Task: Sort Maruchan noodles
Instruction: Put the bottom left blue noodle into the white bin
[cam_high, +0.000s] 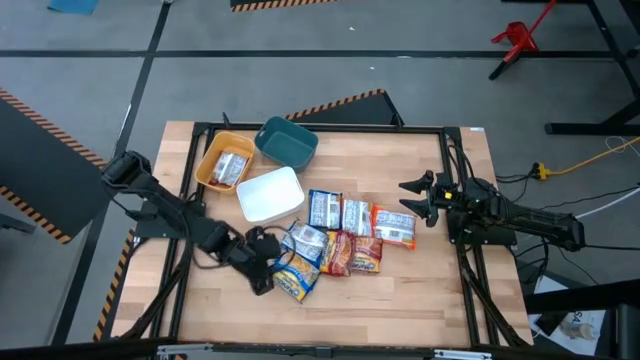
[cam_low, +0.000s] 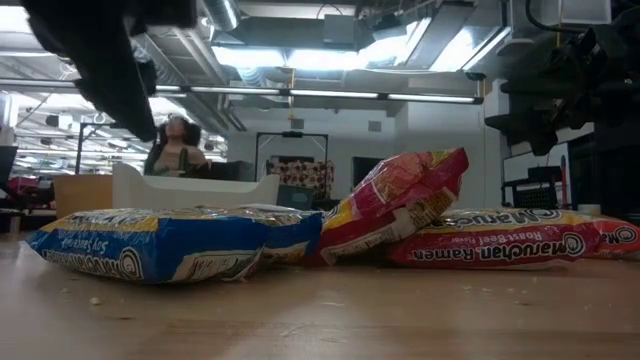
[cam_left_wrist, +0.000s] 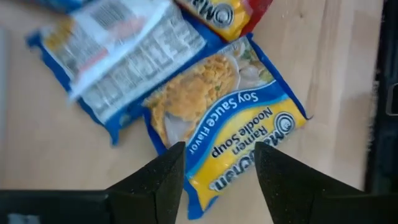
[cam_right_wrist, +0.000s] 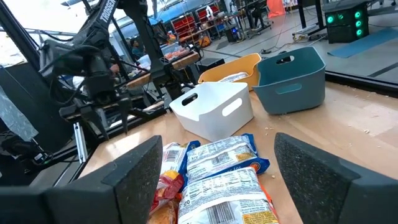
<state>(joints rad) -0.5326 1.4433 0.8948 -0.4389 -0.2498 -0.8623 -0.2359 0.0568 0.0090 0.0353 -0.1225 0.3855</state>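
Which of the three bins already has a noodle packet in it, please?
The yellow bin, at the table's far left: one packet lies inside. The teal bin and the white bin beside it hold nothing.

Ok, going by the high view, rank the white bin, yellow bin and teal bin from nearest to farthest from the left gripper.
1. White bin: nearest, just up-table from the left gripper, which hovers over a blue packet.
2. Yellow bin: farther, toward the table's far left, one packet inside.
3. Teal bin: farthest, at the far edge.

Wooden table with noodle packets and three bins
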